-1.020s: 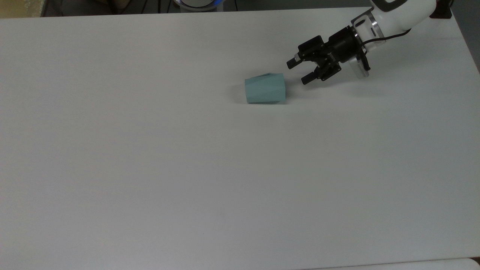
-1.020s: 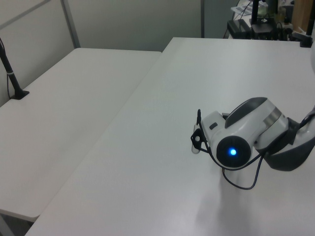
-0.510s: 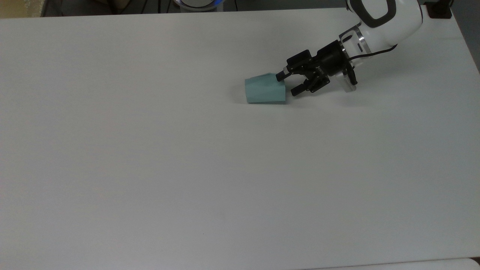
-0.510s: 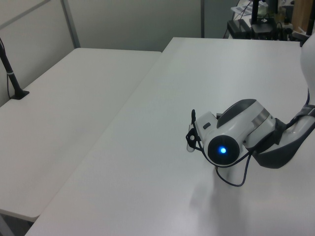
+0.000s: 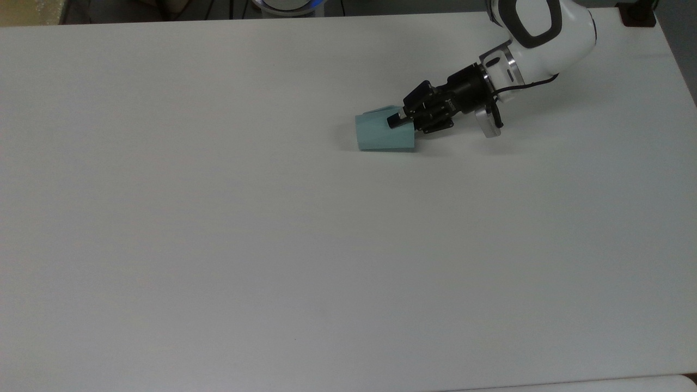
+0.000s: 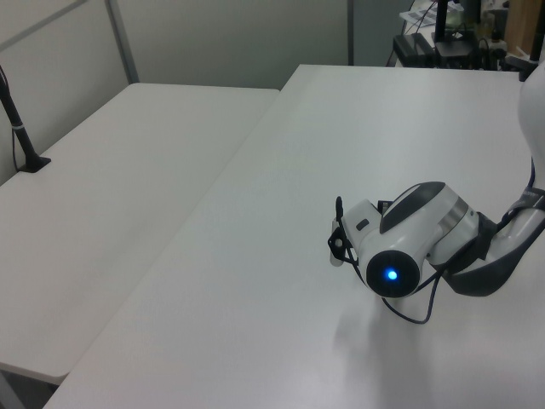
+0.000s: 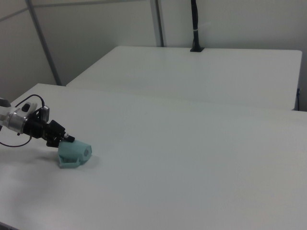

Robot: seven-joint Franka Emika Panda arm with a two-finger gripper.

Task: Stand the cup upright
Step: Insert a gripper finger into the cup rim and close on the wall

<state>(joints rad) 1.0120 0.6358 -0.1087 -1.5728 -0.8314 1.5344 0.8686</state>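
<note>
The small pale teal-green faceted plastic cup point(image 5: 384, 132) lies on its side on the white table point(image 5: 272, 245), up toward one o'clock from the table's middle in the top view, wide mouth facing the arm. The black two-finger gripper point(image 5: 402, 121) reaches in from the cup's three o'clock side, one finger point(image 5: 394, 123) over the rim wall; jaws are still closing on the cup's rim. In the right view, the gripper point(image 7: 64, 139) touches the cup point(image 7: 74, 153) at its upper edge.

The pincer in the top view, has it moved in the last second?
Yes. The pincer moved toward the top view's left, reaching the cup, which stayed put.
</note>
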